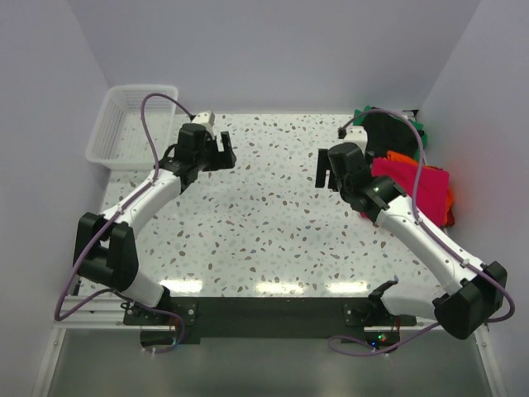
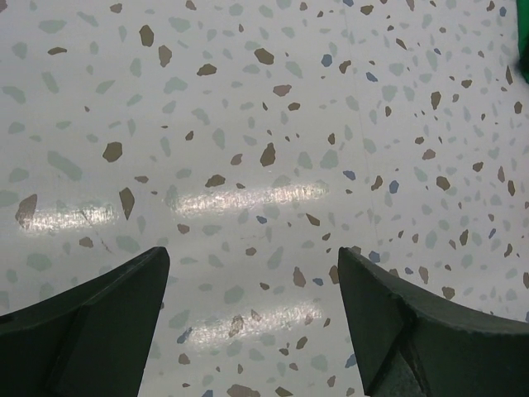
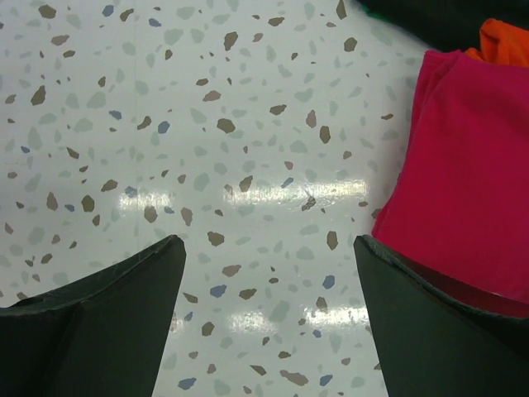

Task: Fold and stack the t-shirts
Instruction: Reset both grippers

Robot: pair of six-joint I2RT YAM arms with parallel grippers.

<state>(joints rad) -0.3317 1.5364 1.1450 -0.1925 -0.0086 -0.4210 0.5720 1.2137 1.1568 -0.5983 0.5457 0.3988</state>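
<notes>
My left claw (image 2: 252, 273) and right claw (image 3: 269, 256) hang wide open, holding nothing, over the speckled surface (image 1: 273, 223); the t-shirts (image 1: 417, 186) lie heaped far right (crimson-pink one (image 3: 471, 165) topmost), nearest the right claw, so likely its pick

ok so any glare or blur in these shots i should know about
Top view: evenly lit and sharp, with bright streaks on the table near the arm bases. Left wrist view: two glare bands on the table, one ahead of the left gripper, one between its jaws; speckles crisp. Right wrist view: similar bands, none on the pink shirt.
</notes>
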